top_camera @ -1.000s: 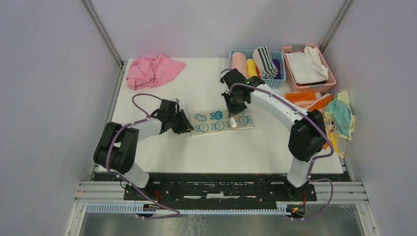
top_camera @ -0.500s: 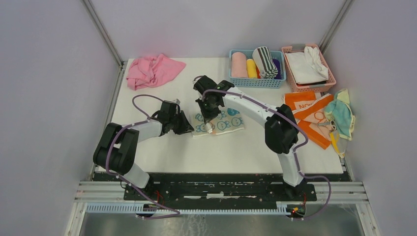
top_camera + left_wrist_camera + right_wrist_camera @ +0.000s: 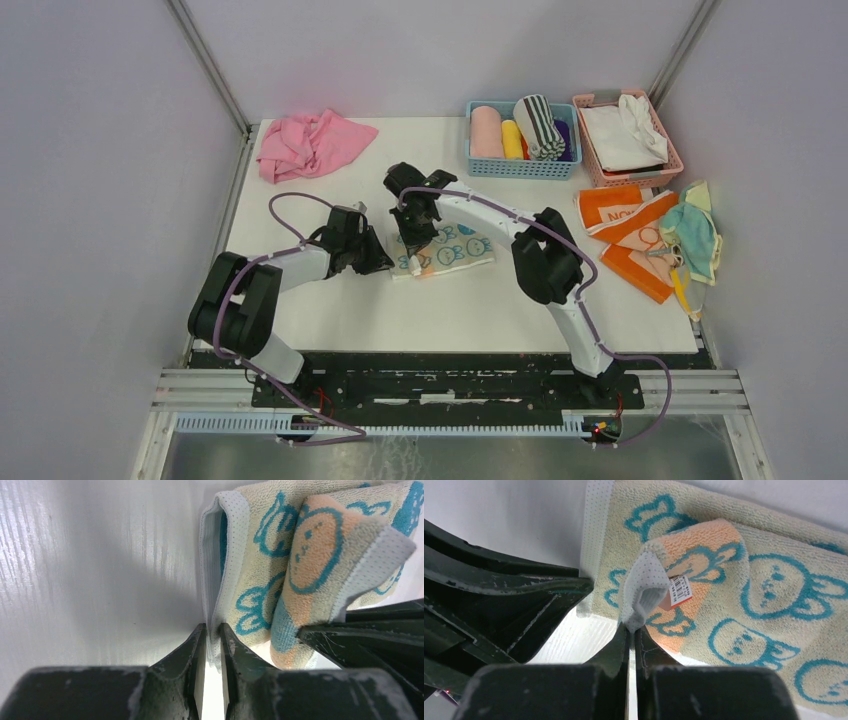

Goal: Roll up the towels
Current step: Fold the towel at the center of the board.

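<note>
A pale towel with teal bunny prints (image 3: 452, 249) lies at the table's middle, its right part folded over to the left so the orange underside shows. My left gripper (image 3: 383, 262) is shut on the towel's left edge (image 3: 212, 645). My right gripper (image 3: 416, 262) is shut on the folded-over corner (image 3: 641, 600), which carries a small tag, right beside the left gripper. An orange towel with white lettering (image 3: 625, 221) and teal-and-yellow towels (image 3: 692, 235) lie at the right edge.
A crumpled pink cloth (image 3: 308, 143) lies at the back left. A blue basket (image 3: 478, 168) holds several rolled towels. A pink basket (image 3: 600, 176) beside it holds white cloths.
My right gripper has carried the towel's right corner leftward across the towel, folding it over, and now sits next to the left gripper. The left arm has stayed put.
</note>
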You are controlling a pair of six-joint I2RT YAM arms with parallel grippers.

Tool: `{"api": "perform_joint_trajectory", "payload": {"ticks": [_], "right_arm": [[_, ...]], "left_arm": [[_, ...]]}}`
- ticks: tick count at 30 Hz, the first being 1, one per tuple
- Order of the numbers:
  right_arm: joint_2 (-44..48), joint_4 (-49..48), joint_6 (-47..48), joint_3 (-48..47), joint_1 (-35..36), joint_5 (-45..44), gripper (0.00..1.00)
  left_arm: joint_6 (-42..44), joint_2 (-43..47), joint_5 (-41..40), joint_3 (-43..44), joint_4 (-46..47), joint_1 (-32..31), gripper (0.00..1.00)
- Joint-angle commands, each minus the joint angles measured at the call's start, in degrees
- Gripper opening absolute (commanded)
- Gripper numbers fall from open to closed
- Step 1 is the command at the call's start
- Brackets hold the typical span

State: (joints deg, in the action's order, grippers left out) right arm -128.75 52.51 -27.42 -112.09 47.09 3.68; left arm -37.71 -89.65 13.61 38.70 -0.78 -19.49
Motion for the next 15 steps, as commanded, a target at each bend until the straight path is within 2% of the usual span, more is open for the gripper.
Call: {"api": "perform_joint_trajectory", "payload": {"ticks": [1, 10, 15], "right_arm": [[-0.80, -2.21, -1.37, -4.80, -0.07, 0.09, 0.07], [-3.42, -3.19, -2.46, -6.48, -0.05, 2.17, 0.11], [-5.23, -3.17, -2.36, -7.35, -0.07, 4.99, 0.20]], "left_arm": [[-0.25, 0.98, -2.24, -1.12, -1.59, -0.28, 0.23], [-0.21, 1.01, -2.55, -1.17, -1.63, -0.53, 0.23], [-0.10, 1.29, -3.18, -1.13, -2.17, -0.55, 0.24]]}}
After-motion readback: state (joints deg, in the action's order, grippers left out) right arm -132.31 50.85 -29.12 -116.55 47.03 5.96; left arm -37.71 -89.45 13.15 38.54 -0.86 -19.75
